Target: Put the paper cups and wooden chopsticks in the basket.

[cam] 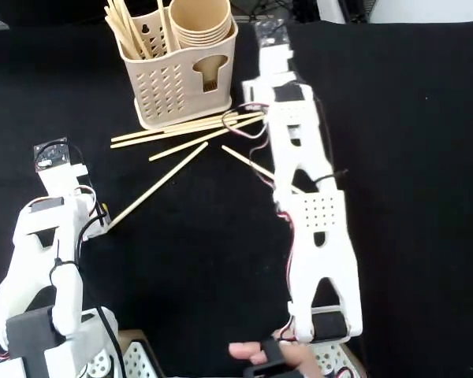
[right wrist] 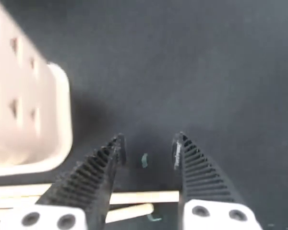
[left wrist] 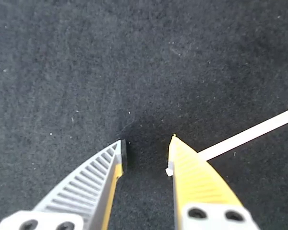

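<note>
The right arm [cam: 303, 181] covers part of one chopstick [cam: 248, 163]; the paper cups [cam: 199, 20] are cropped above.

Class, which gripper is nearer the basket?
Right. The right gripper sits beside a corner of the basket; the left gripper is well away, by the end of a lone chopstick.

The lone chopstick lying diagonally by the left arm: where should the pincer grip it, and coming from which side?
The chopstick lies flat on the black cloth, and its middle is clear of the other sticks. So probably grip mid-shaft, coming straight down from above, with the open left pincer turned across its length; there is room on both sides.
</note>
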Robot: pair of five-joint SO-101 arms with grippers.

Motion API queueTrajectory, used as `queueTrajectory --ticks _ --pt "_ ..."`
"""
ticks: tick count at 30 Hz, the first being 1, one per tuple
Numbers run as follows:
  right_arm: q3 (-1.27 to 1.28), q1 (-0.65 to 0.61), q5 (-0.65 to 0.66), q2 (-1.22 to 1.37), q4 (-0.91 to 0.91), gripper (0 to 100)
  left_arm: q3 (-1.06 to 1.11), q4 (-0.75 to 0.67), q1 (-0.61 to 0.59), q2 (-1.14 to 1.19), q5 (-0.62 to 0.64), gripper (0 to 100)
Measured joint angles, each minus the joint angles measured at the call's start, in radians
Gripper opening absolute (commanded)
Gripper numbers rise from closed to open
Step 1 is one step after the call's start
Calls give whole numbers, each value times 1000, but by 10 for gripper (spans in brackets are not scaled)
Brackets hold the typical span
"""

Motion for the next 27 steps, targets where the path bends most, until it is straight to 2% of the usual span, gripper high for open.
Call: queueTrajectory --ticks 7,17,24,27 --pt "-2 -6 -3 40 12 177 0 0 0 0 0 170" --pt "-46 -6 -3 37 183 177 0 0 0 0 0 170" --pt "-178 -6 -3 40 453 177 0 0 0 0 0 170" --pt "-284 -6 38 41 589 177 0 0 0 0 0 170"
